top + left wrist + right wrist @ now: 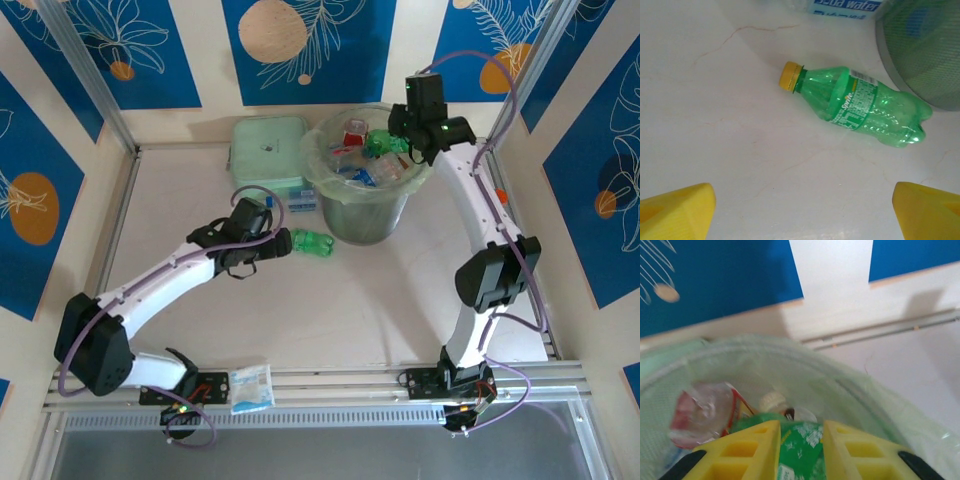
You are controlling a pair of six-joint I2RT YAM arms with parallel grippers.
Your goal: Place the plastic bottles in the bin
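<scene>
A green plastic bottle (312, 242) (860, 107) with a yellow cap lies on its side on the table, close against the bin (368, 218) (925, 55). My left gripper (268, 244) (805, 210) is open just short of it, with its yellow fingers (675, 212) wide apart and nothing between them. Above the bin's far right rim (865, 385), my right gripper (402, 142) (801, 450) is part open and empty, with another green bottle (380, 143) (800, 442) below it in the bin. Several bottles lie inside the bin, among them a clear one with a red label (700, 415).
A flat square pale green box (267, 152) sits left of the bin, with a blue-labelled item (303, 198) (845, 6) between them. A white-blue packet (252, 388) lies on the front rail. Metal frame rails border the table.
</scene>
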